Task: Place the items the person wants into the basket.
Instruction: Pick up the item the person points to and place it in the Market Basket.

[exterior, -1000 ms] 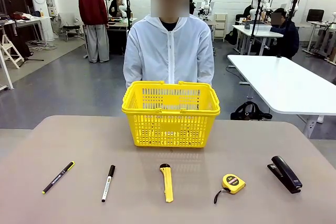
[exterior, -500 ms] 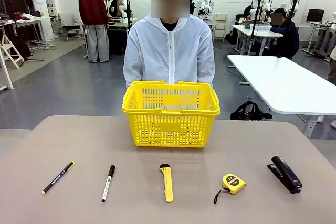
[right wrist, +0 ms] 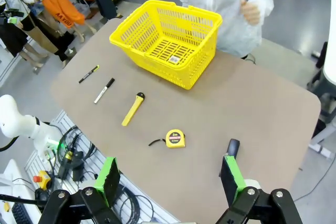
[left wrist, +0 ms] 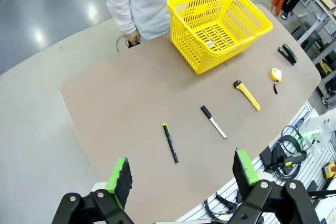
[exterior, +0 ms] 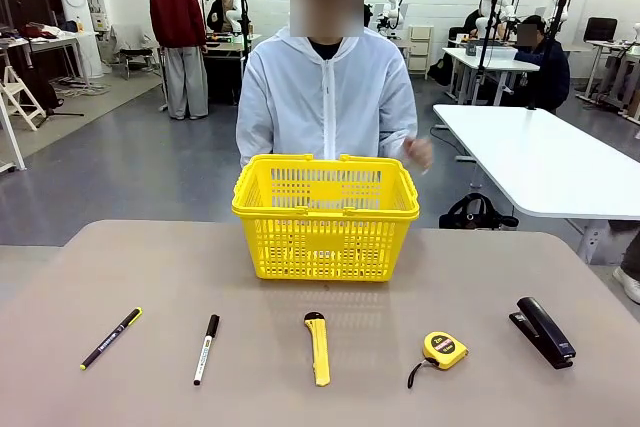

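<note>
A black pen with yellow-green lettering point(exterior: 111, 337) lies near the table's front left, with a white marker with black cap point(exterior: 206, 348) just right of it. Both also lie on the table in the left wrist view, the black pen point(left wrist: 170, 143) and the marker point(left wrist: 213, 121). The yellow basket point(exterior: 326, 215) stands at the far middle, empty, in front of the person in a white lab coat point(exterior: 325, 97), whose hand point(exterior: 419, 152) is raised beside it. My left gripper point(left wrist: 181, 174) and my right gripper point(right wrist: 170, 177) hover high above the table, both open and empty.
A yellow utility knife point(exterior: 317, 347), a yellow-and-black tape measure point(exterior: 441, 350) and a black stapler point(exterior: 543, 331) lie in a row along the front right. Cables and equipment point(right wrist: 63, 150) sit below the near table edge. Another white table point(exterior: 540, 157) stands behind on the right.
The person has lifted one hand up beside the basket's right rim; before, both hands were hidden behind it. Nothing on the table has moved.
</note>
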### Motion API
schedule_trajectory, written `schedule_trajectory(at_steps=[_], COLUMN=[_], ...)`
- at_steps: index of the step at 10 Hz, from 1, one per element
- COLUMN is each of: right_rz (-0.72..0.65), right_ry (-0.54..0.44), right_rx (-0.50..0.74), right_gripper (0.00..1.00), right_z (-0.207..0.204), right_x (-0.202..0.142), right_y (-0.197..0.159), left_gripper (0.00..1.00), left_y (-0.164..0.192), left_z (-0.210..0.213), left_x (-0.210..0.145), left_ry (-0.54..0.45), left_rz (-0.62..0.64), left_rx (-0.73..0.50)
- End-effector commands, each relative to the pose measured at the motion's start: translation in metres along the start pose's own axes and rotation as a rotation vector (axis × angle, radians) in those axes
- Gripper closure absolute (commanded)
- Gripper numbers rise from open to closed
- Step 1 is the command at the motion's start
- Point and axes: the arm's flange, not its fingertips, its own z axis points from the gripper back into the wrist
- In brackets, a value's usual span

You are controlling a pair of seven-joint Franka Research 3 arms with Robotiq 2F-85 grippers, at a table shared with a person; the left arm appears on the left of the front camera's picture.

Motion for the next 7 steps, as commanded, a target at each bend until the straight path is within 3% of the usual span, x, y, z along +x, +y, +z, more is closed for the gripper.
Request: schedule_trajectory(at_steps=[1, 7], right_rz=[0.01, 0.01], right_ry=[-0.004, -0.004], right_rx=[0.016, 0.016], right_gripper=[0.0, 0.0], right_z=[-0.0013, -0.0013], right_x=[-0.0012, -0.0012], right_y=[0.0, 0.0], left_gripper=[0.0, 0.0], left_y=[0.0013, 0.0013], left_z=[0.0021, 0.0021], left_x=[0.0008, 0.0008], left_ry=[-0.001, -0.001], left_rz=[-0.013, -0.013], left_rx=[-0.016, -0.016])
